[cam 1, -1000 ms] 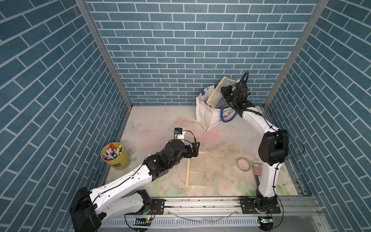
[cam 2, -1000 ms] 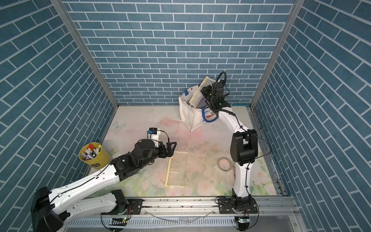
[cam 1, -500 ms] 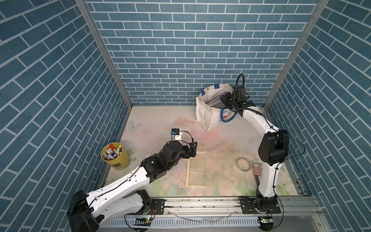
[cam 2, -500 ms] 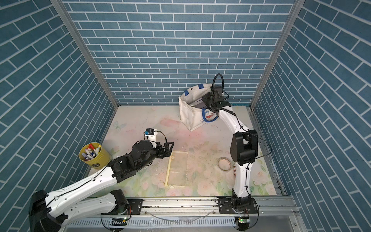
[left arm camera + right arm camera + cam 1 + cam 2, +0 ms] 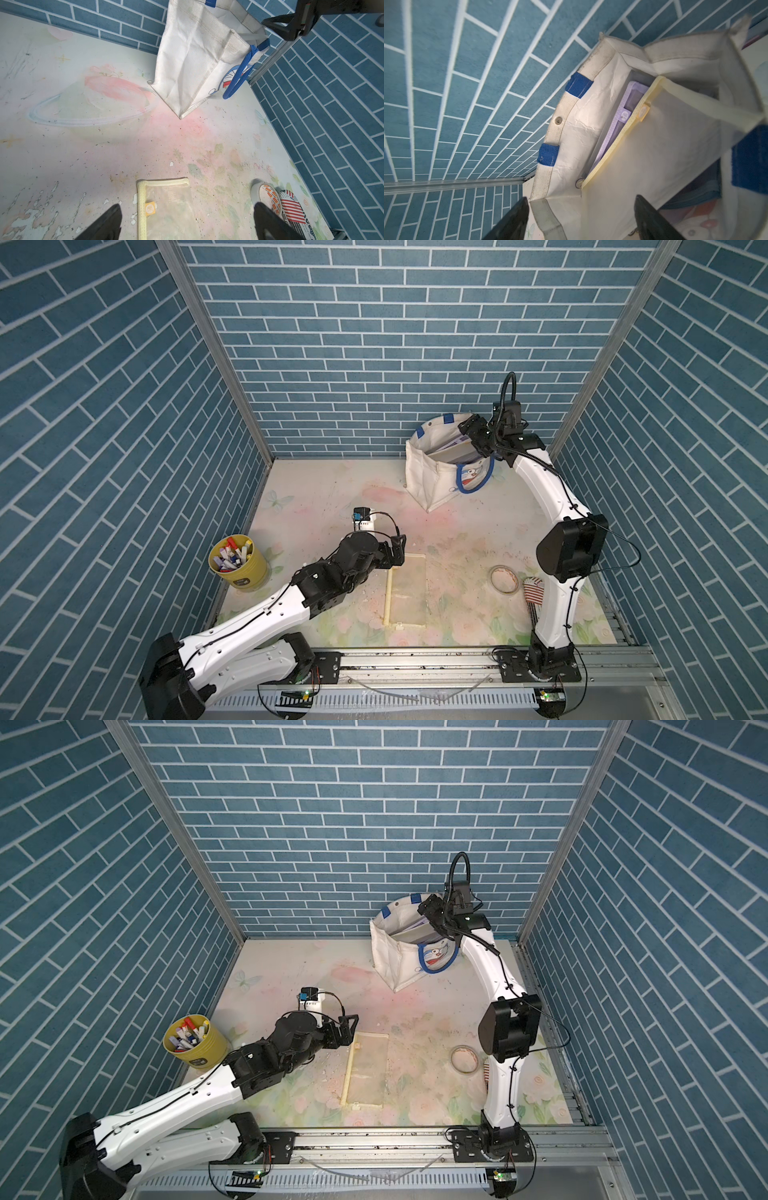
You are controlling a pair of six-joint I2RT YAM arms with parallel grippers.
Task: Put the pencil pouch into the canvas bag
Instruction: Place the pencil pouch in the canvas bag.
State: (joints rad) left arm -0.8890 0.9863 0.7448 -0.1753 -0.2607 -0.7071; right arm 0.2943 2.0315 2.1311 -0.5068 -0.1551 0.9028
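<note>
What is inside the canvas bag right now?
In the canvas bag, a yellow-edged mesh pouch partly covers a lilac pouch; something blue shows beneath. The bag's bottom is hidden by them.

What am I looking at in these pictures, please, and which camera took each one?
Two white robot arms are mounted along a table. Two pictures come from two cameras overhead, left and right; the other two from small cameras on each arm's wrist. The right end effector hangs open over the canvas bag, where a yellow-edged mesh pouch sits inside. The left end effector, also open and empty, hovers by a second pouch lying flat on the table. A yellow cup of markers and a tape roll stand there too.
</note>
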